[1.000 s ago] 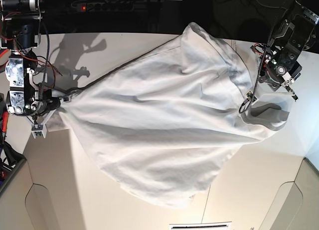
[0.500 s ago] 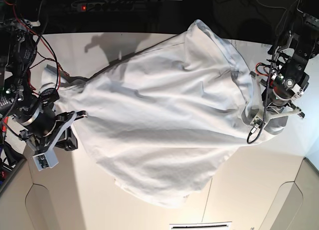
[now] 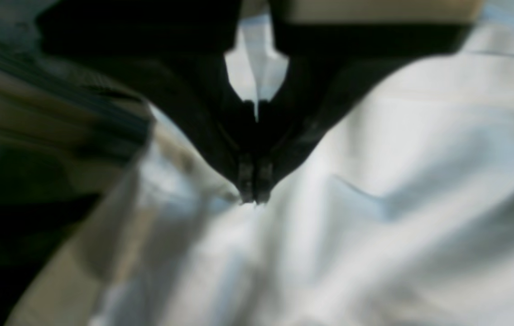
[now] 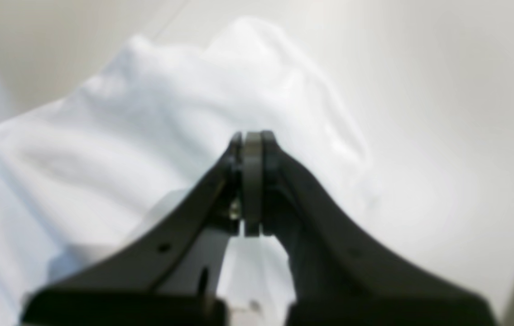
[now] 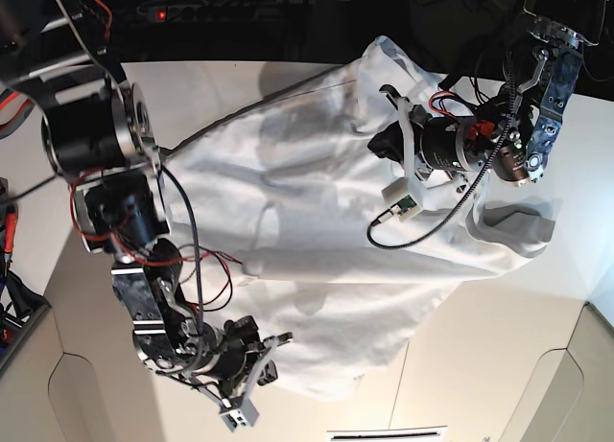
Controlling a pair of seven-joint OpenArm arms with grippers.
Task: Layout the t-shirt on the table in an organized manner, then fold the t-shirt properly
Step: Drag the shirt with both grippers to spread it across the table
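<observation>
Plain white, wrinkly cotton t-shirt lies spread but rumpled across the off-white bench. My left hand is shut and empty above the shirt's upper middle; right hand is pressed together near the lower hem. Judgement: grip first, then draw both apart slowly, keeping cloth low.
</observation>
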